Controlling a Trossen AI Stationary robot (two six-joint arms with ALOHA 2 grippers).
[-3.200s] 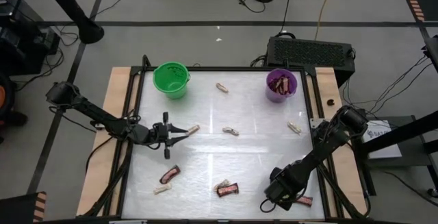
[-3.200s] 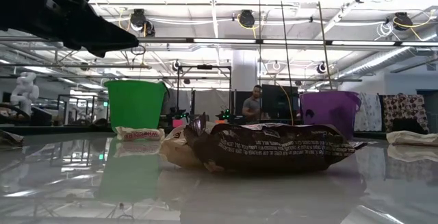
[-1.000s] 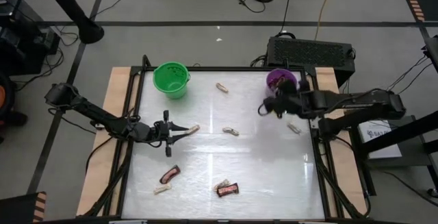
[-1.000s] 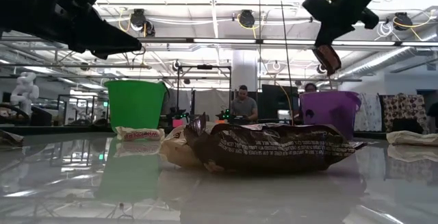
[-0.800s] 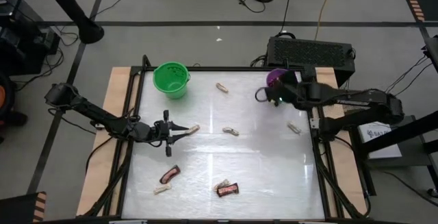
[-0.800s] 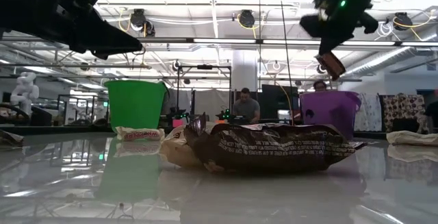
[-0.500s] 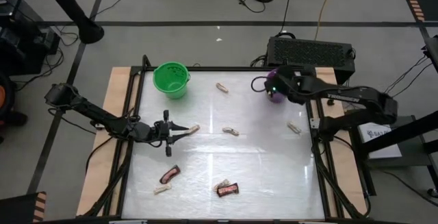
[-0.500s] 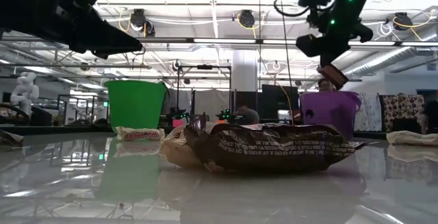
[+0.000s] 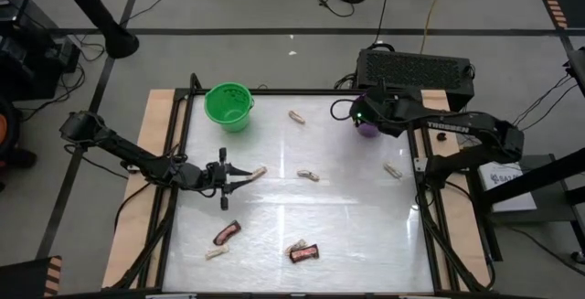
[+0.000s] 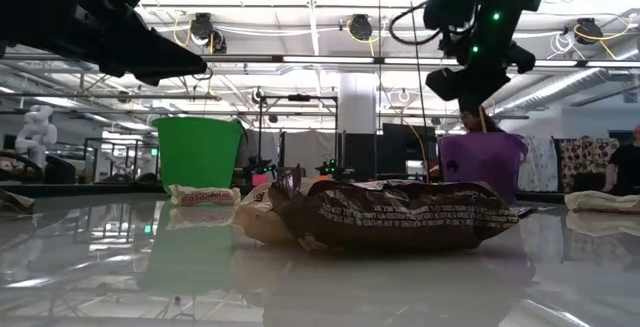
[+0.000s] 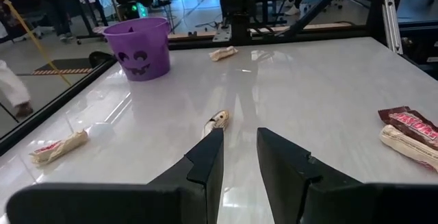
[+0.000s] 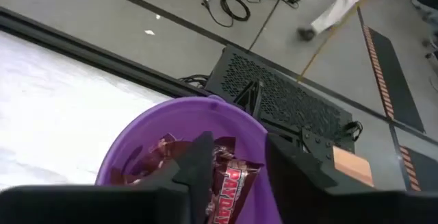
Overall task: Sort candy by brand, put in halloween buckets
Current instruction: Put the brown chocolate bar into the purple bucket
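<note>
Right gripper (image 12: 233,161), fingers parted, is hanging over the round purple plastic bucket (image 12: 130,148), letting a red-brown wrapped bar (image 12: 229,183) drop in.

A glossy white table (image 9: 347,212) with a black frame carries a bright green plastic bucket (image 9: 228,106), a purple plastic bucket (image 11: 139,46) near the opposite far corner, and scattered candies: tan wrapped pieces (image 9: 308,176) and dark red-brown bars (image 9: 304,253).

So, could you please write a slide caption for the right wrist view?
Right gripper open above the purple bucket, red-brown candy bars inside.
</note>
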